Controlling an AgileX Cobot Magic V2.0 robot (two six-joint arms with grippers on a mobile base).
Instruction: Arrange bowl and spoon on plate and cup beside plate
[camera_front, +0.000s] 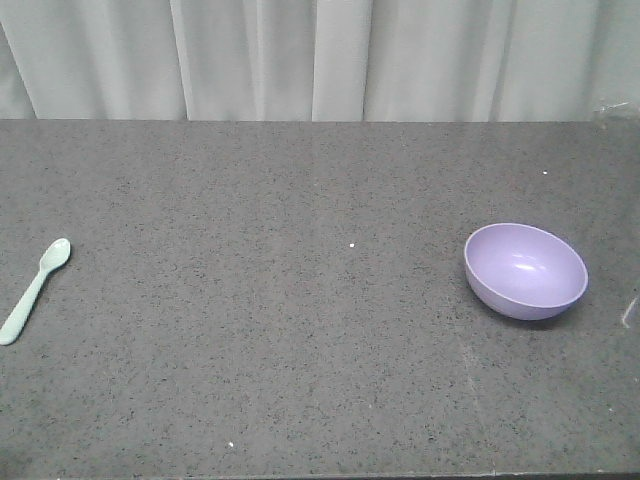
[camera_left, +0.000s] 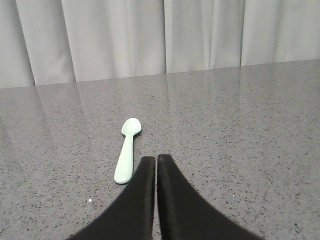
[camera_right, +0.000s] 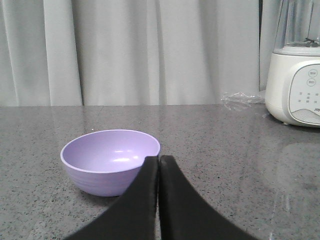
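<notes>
**Bowl (camera_front: 525, 270) and spoon (camera_front: 35, 290): positions and gripper status**

1. Work surface. I see a dark speckled counter (camera_front: 300, 380) with a pale curtain (camera_front: 330, 60) hanging behind its far edge.

2. Bowl. In the front view the bowl sits on the right side of the counter, upright on its base with the opening facing up. A soft highlight shows on its inner wall. It is well apart from the spoon, which lies at the opposite end.

3. Spoon. The spoon lies flat near the left edge of the front view. It runs diagonally, with the scoop end farther from the camera and the handle end nearer.

4. Left gripper (camera_left: 156, 159). I read both black fingers pressed together tip to tip, clamped on nothing. In the left wrist view the spoon lies just left of the fingertips, with its handle end closest to them and its scoop pointing toward the curtain. A thin strip of counter shows between the handle and the nearer finger.

5. Right gripper (camera_right: 159, 159). I read the same condition here: fingers closed against each other, gripping nothing. In the right wrist view the bowl stands ahead and to the left. One fingertip overlaps the bowl's near rim in the picture, and I cannot tell from this view whether they touch.

6. Background. A white blender (camera_right: 295, 85) stands on the counter at the far right. Crumpled clear plastic wrap (camera_right: 240, 100) lies just left of it, near the curtain.
</notes>
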